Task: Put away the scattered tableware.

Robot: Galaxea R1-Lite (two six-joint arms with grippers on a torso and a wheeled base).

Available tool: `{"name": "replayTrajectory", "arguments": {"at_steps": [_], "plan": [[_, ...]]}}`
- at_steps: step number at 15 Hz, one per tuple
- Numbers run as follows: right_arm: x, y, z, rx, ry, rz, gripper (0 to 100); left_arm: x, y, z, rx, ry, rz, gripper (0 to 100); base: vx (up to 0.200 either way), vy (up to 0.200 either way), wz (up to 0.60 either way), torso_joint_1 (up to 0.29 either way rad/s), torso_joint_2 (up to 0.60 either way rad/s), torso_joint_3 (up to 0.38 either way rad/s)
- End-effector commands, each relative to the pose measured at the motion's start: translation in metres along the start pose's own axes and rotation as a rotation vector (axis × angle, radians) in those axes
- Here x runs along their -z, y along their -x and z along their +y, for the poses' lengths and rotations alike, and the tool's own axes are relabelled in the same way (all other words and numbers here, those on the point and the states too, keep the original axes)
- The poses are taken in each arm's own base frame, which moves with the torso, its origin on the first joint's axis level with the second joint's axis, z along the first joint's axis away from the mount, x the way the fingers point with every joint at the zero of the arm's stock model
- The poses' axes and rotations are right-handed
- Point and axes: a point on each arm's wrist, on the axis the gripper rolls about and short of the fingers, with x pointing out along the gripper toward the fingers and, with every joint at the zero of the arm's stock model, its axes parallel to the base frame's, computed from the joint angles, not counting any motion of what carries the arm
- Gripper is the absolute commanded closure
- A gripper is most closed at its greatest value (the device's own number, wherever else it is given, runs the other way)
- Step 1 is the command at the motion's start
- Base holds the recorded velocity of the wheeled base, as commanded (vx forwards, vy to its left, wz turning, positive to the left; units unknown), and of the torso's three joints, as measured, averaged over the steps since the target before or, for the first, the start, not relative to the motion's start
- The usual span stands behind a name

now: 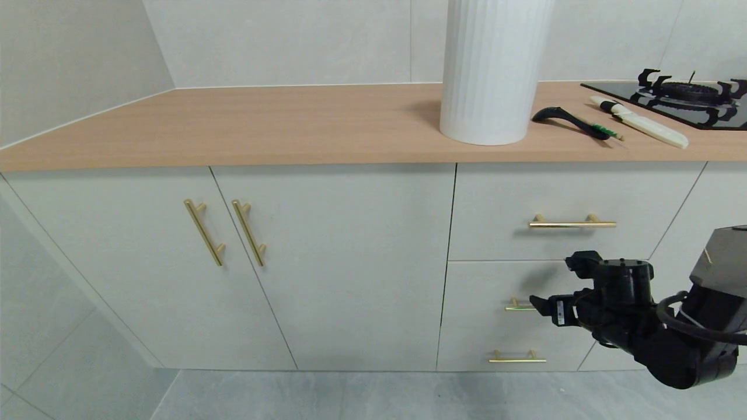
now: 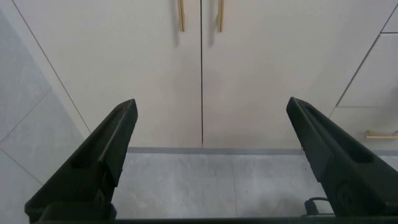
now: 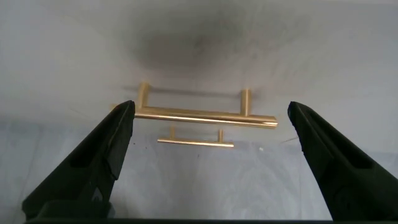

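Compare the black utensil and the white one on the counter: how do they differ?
The black utensil is curved and lies nearer the white cylinder; the white utensil is straight, broader and nearer the hob. Both lie flat on the counter, angled alike.

Countertop (image 1: pixel 262 125) bears ribbed cylinder (image 1: pixel 493 70), black utensil (image 1: pixel 565 118), white knife (image 1: pixel 642 123) (beside hob (image 1: pixel 691 99)).

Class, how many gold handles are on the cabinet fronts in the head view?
5. Left door handle, right door handle beside it, top drawer handle, middle drawer handle partly hidden behind the right gripper, and bottom drawer handle near the floor.
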Motion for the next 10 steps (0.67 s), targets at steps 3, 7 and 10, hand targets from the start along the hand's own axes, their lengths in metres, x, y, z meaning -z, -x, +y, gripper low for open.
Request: {"name": "replayTrajectory", "arguments": {"at_steps": [3, 7, 10], "plan": [[0.014, -0.021, 0.002, 0.031, -0.032, 0.036, 0, 0.0, 0.0, 0.0, -0.002, 0.0, 0.001, 0, 0.0, 0.0, 0.0, 0.0, 0.0, 0.0], [0.016, -0.029, 0.003, 0.041, -0.043, 0.035, 0, 0.0, 0.0, 0.0, -0.002, 0.0, 0.001, 0, 0.0, 0.0, 0.0, 0.0, 0.0, 0.0], [0.021, -0.038, 0.003, 0.07, -0.048, 0.003, 0, 0.0, 0.0, 0.0, -0.002, 0.0, 0.001, 0, 0.0, 0.0, 0.0, 0.0, 0.0, 0.0]]}}
